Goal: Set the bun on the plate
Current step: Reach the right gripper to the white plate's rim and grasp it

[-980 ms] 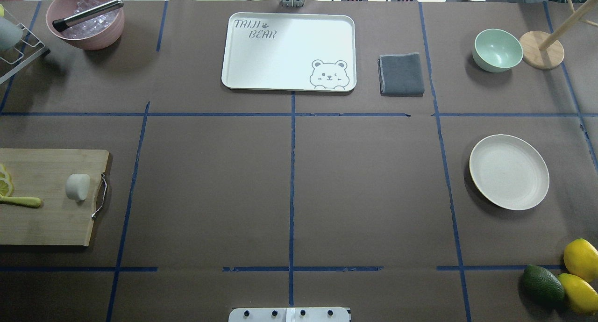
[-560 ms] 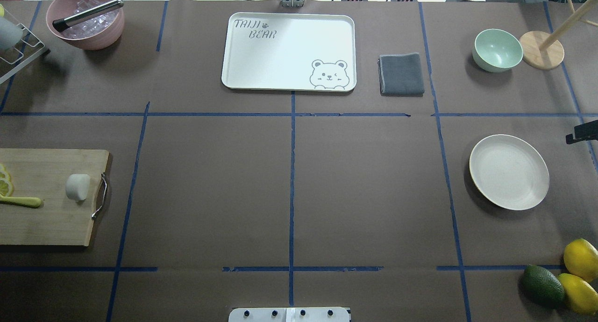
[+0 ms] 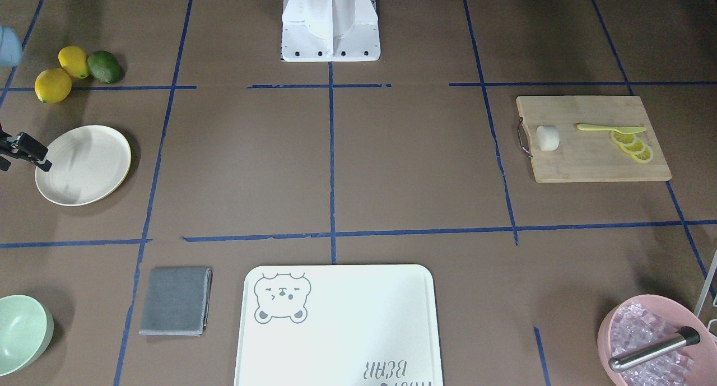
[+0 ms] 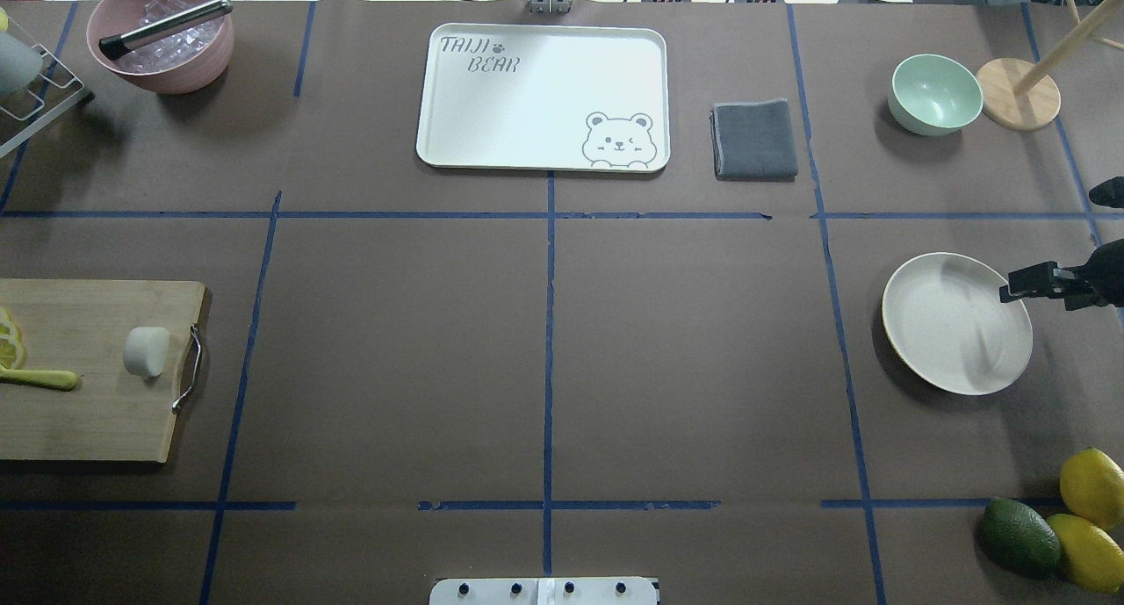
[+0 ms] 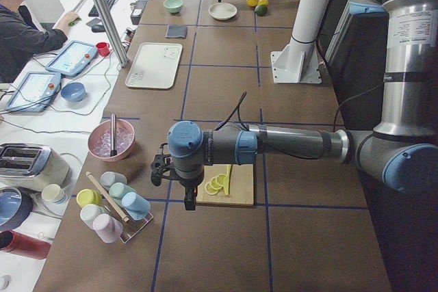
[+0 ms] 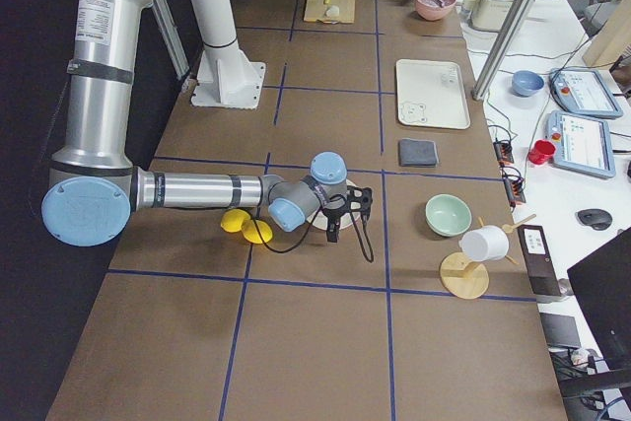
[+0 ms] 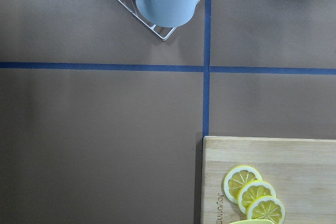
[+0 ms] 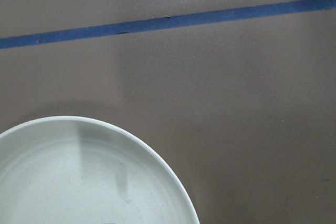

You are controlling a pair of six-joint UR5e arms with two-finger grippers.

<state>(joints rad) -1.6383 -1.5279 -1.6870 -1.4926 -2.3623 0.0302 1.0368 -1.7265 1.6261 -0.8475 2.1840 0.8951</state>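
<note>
1. Nothing is done yet. The bun (image 4: 146, 351) lies unheld on the cutting board (image 4: 97, 412), and the plate (image 4: 957, 324) is bare.
2. The right gripper (image 4: 1023, 283) hovers over the plate's rim, with the bun far across the table from it. I cannot tell whether its jaws are apart.
3. The left gripper (image 5: 185, 195) hangs by the board, near the bun. Its spacing cannot be judged either.
4. Grasping, carrying and setting down are all left to do.
5. Only the left side view shows the left arm; the overhead view misses it. The left wrist view catches the lemon slices (image 7: 254, 198) but not the bun.
</note>
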